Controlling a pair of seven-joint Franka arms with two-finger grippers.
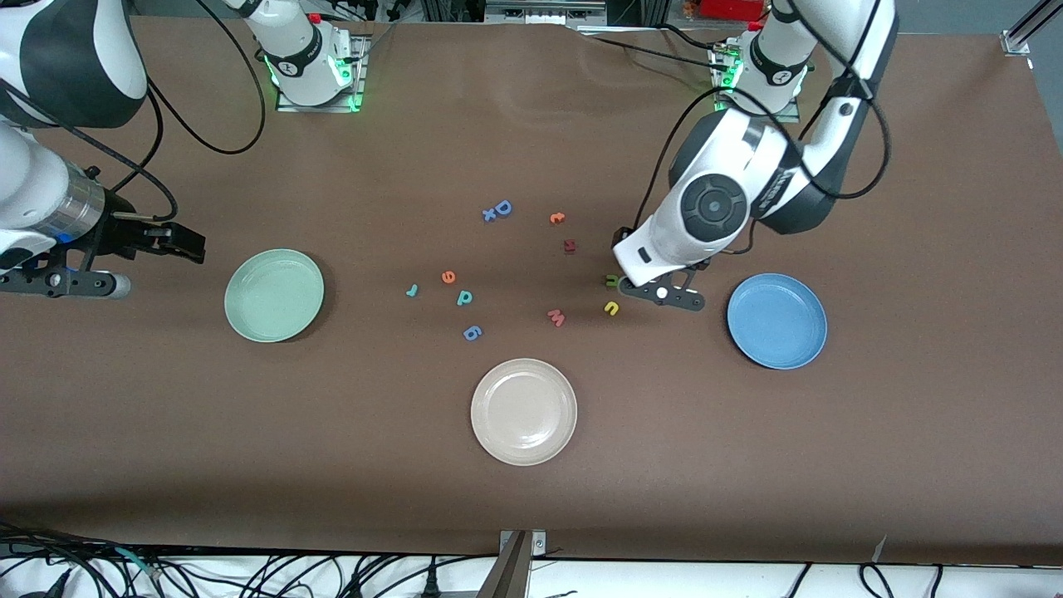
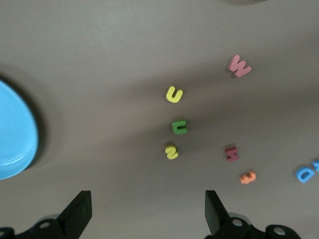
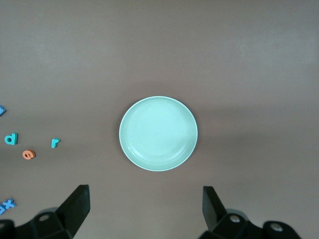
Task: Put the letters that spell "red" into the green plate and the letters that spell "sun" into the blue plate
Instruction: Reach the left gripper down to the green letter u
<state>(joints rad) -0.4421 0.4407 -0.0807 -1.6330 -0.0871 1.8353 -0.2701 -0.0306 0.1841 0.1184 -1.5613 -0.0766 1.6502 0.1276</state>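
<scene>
Teal r, orange e and teal d lie mid-table, between the green plate and the blue plate. Yellow u and green n lie closer to the blue plate. Yellow s lies in line with n and u, and the left arm's hand covers it in the front view. My left gripper hangs open and empty over the table by the s. My right gripper is open and empty beside the green plate, toward the right arm's end.
A beige plate sits nearest the front camera. Other loose letters lie about: blue D, blue x, an orange letter, a dark red one, a blue 6 and a pink w.
</scene>
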